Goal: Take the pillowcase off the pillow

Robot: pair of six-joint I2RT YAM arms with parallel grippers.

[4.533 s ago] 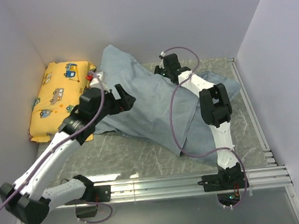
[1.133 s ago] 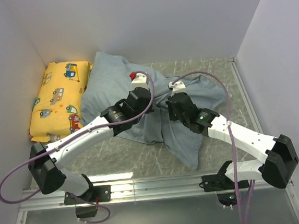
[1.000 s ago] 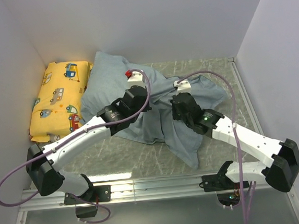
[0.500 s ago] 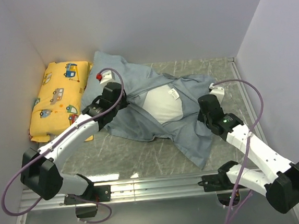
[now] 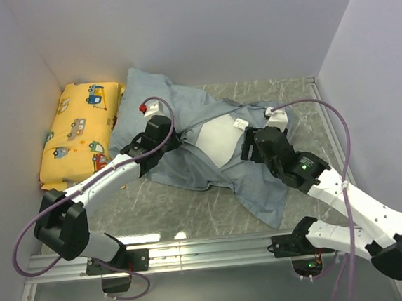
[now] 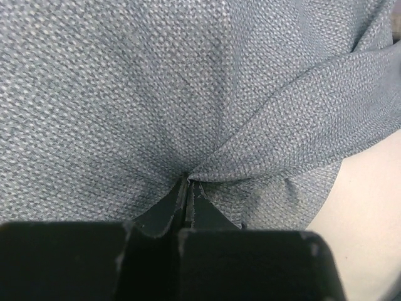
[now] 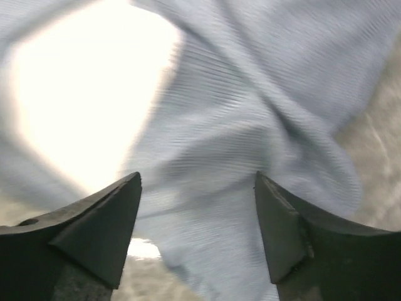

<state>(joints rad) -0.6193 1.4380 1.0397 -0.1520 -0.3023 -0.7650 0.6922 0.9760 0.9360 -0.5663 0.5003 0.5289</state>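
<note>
Right fingers (image 7: 94, 232) have just sprung wide and hold nothing; a second ago they were clamped on the pillowcase (image 5: 184, 113), dragging its edge rightward. Now they hover over the cloth just beside the opening. Left fingers (image 6: 164, 210) are pinched tight on a fold of the grey fabric at the left lip of the opening, and that grip has only firmed up. The pull has spread the mouth, so a patch of white pillow (image 5: 218, 140) shows mid-table (image 5: 170, 202), with its tag (image 5: 240, 123) at the far edge; a second ago it was all covered. Most of the pillow still sits inside the case, which lies up against the yellow cushion (image 5: 79, 126). I judge the removal barely begun: right needs a fresh grip while left anchors.
</note>
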